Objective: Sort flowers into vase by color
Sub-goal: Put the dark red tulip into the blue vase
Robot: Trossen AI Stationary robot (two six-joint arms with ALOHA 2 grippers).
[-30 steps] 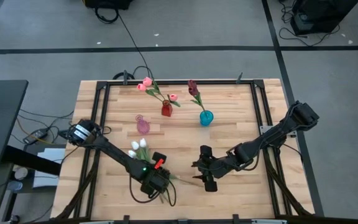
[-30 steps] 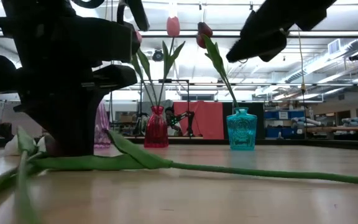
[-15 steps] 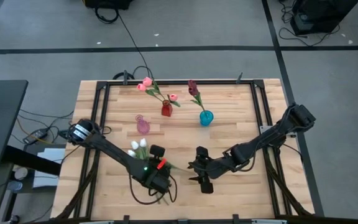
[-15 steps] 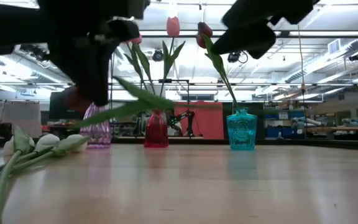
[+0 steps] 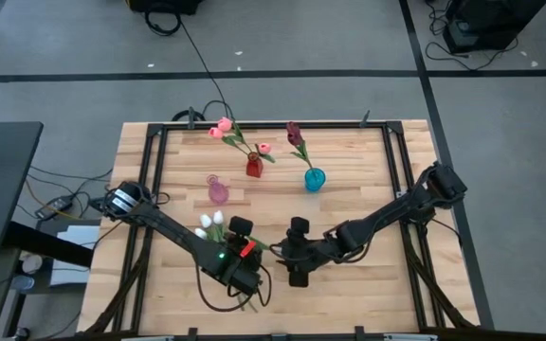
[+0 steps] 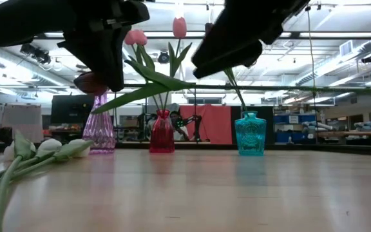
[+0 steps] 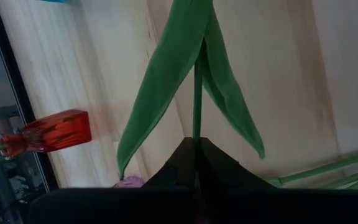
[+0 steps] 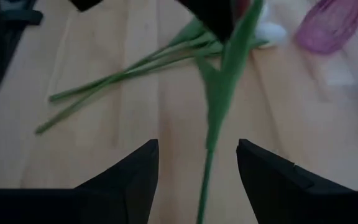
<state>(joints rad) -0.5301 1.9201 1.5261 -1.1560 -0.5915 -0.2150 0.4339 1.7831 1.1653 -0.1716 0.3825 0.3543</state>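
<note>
My left gripper is shut on a maroon tulip, lifted off the table. Its head shows beside the fingers, and its stem runs level toward my right gripper. My right gripper is open. Its two fingers stand on either side of the stem's free part without touching it. Three white tulips lie flat on the table beside a pink vase. A red vase holds pink tulips. A blue vase holds maroon ones. My left gripper pinches the tulip's thin stem between its two shut fingers, close to the head end, between the head and where the leaves join the stem. The fingers come from above. The flower is lifted clear of the table, its stem about level, its leaves spreading past the fingers.
The three vases stand in the table's far middle. The white tulips' stems stretch over the wood near both grippers. A black frame rail runs round the tabletop. Bare wood lies toward the near right.
My left gripper has risen with the maroon tulip. The tulip lay flat on the table and now hangs level, clear of it. My right gripper has gone toward the table's left, up to the free end of the stem, and stays open.
</note>
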